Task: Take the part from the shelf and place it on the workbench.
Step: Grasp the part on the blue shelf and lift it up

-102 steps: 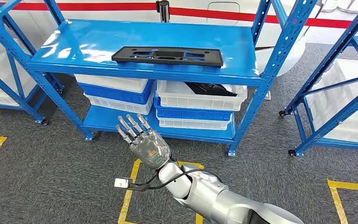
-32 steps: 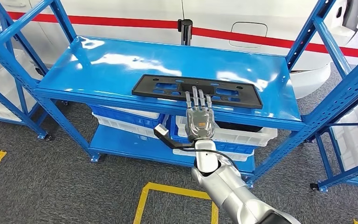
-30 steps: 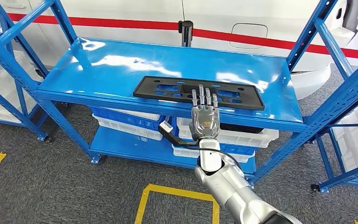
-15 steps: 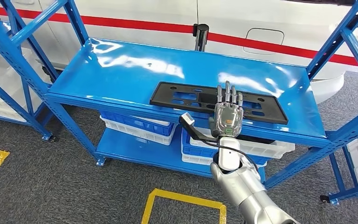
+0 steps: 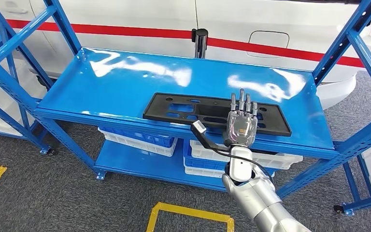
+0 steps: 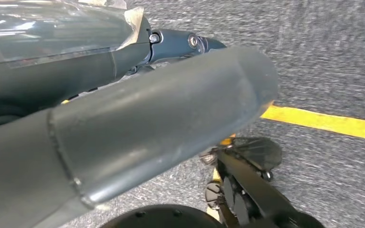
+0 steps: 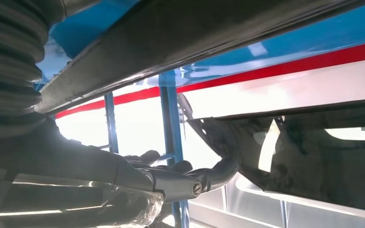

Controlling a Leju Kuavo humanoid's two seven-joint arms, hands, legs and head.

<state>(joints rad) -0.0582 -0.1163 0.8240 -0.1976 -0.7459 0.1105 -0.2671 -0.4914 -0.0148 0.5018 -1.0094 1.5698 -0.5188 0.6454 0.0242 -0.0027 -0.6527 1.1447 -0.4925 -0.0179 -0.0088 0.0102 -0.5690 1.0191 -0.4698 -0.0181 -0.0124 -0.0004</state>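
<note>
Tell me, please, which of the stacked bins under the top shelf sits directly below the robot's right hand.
The white bin on the right-hand stack, just beneath the right hand on the black part. A white bin tops the other stack, off to the left.

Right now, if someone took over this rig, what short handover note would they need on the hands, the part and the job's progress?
Right hand: fingers extended over the near edge of the black part; no grip visible yet.
Left hand: hanging over the floor; open and idle.
Part: lying flat near the front edge of the blue shelf, above the white and blue bins.
Done: reach to the part.
Left: grasp it, lift it off, carry it to the workbench.
</note>
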